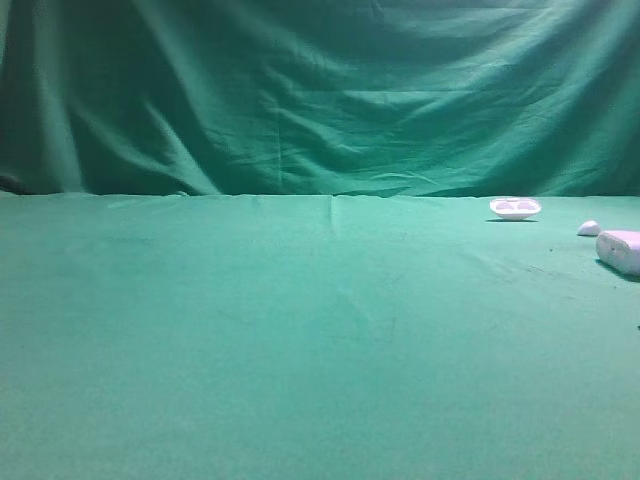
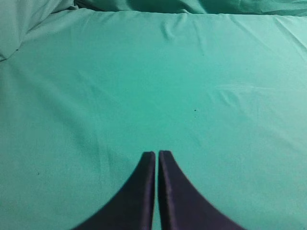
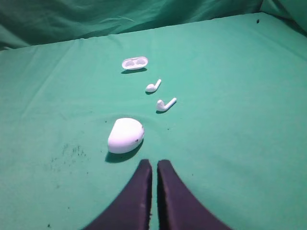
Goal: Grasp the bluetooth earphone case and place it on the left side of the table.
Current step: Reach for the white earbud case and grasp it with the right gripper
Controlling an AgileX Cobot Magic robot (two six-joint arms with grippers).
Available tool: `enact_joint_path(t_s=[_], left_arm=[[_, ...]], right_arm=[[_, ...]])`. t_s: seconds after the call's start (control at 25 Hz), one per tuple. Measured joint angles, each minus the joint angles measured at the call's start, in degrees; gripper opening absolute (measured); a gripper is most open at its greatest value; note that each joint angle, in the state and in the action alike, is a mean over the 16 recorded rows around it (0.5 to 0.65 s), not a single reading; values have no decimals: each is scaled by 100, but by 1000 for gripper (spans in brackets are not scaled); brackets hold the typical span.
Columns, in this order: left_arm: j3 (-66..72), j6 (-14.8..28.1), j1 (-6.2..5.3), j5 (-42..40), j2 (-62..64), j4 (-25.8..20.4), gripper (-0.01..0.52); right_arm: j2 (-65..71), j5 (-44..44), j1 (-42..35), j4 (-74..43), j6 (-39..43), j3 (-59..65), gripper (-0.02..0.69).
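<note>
The white glossy bluetooth earphone case (image 3: 125,135) lies on the green table (image 3: 230,143), just ahead and left of my right gripper (image 3: 154,164), which is shut and empty. In the exterior high view the case (image 1: 621,251) sits at the far right edge of the table (image 1: 300,340). My left gripper (image 2: 157,154) is shut and empty over bare green cloth (image 2: 144,86). Neither gripper shows in the exterior high view.
A shallow white dish-like piece with two hollows (image 3: 135,63) lies farther back; it also shows in the exterior high view (image 1: 515,208). Two white earbuds (image 3: 153,86) (image 3: 165,104) lie between it and the case. A small white piece (image 1: 589,228) shows beside the case. A draped green backdrop (image 1: 320,90) closes the rear.
</note>
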Motion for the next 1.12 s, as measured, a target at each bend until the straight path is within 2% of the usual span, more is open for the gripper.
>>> enact_joint_path(t_s=[0.68, 1.12], left_arm=[[0, 0, 0, 0, 0, 0, 0], [0, 0, 0, 0, 0, 0, 0]], right_arm=[[0, -55, 0, 2, 2, 0, 0], [22, -1239, 0, 796, 222, -102, 0]])
